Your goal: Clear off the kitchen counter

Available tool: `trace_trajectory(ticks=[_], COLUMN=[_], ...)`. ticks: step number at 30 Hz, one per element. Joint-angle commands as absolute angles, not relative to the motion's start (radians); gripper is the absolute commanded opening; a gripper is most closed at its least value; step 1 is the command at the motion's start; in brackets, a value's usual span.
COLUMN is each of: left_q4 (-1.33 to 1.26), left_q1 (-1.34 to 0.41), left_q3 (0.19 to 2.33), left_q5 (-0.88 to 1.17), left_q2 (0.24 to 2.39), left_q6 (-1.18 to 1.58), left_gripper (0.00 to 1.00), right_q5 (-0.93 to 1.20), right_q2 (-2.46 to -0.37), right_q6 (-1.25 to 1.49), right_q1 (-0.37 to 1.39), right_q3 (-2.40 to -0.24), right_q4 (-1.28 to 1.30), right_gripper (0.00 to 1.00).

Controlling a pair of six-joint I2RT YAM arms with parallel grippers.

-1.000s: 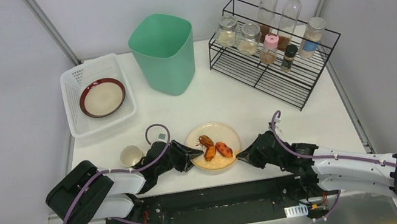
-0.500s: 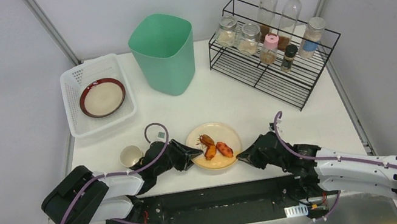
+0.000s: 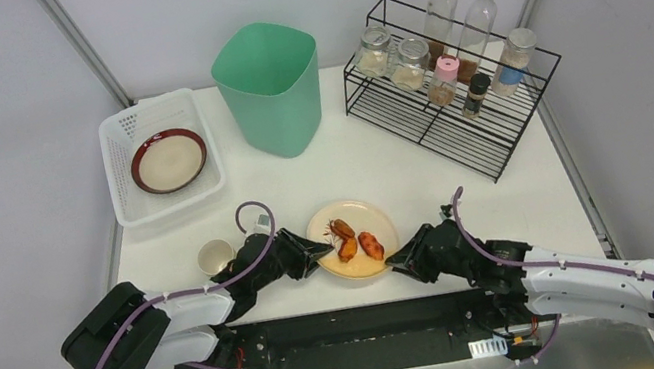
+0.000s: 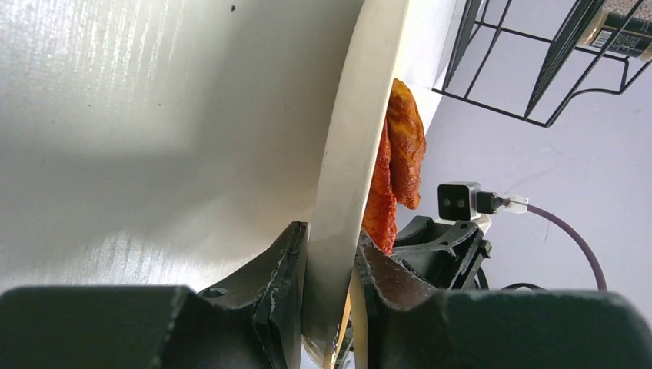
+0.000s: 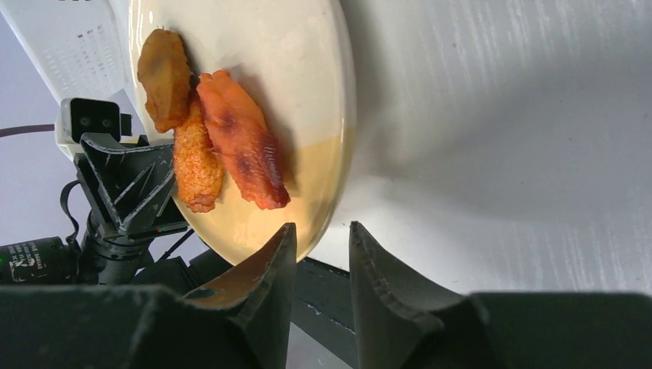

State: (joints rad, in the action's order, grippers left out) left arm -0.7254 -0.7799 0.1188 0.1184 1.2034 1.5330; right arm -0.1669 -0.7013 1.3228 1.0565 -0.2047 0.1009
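Observation:
A cream plate [image 3: 361, 215] with three orange fried food pieces [image 3: 356, 241] sits near the front edge of the white kitchen counter [image 3: 425, 187]. My left gripper [image 3: 319, 251] is shut on the plate's left rim. In the left wrist view [image 4: 332, 234] its jaws pinch the rim [image 4: 346, 154], with the food [image 4: 401, 150] just beyond. My right gripper [image 3: 395, 261] is open at the plate's near right rim. In the right wrist view [image 5: 321, 231] the edge of the plate [image 5: 307, 84] lies just inside the gap, unpinched, and the food [image 5: 238, 146] shows.
A green bin [image 3: 270, 88] stands at the back centre. A white perforated basket [image 3: 128, 204] at the back left holds a red-rimmed bowl [image 3: 169, 161]. A small cup [image 3: 215, 257] sits left of the left gripper. A black wire rack [image 3: 440, 129] with bottles and jars stands back right.
My right gripper has crept left, up to the plate's rim. The left arm's elbow has shifted slightly left and down, its gripper now shut on the plate.

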Motion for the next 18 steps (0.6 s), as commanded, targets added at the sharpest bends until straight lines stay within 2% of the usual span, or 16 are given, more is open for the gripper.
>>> trace_trajectory(ticks=[1,6,18], left_q4=[-0.738,-0.759,-0.974], left_q1=[-0.786,-0.786,-0.786], left_q3=[0.112,0.101,0.091], left_q5=[0.072,0.053,0.065], left_q2=[1.182,1.174,1.269], left_q6=[1.528,1.52,1.508], left_gripper=[0.0,0.0,0.0], right_q5=[-0.155,-0.147,-0.162], right_q2=[-0.669,-0.612,-0.442], right_q6=[1.329,1.322,1.314], right_q1=[1.062,1.062,1.062], right_q3=[-0.192,-0.186,-0.18], right_q4=[0.098,0.183,0.36], right_gripper=[0.35,0.38,0.38])
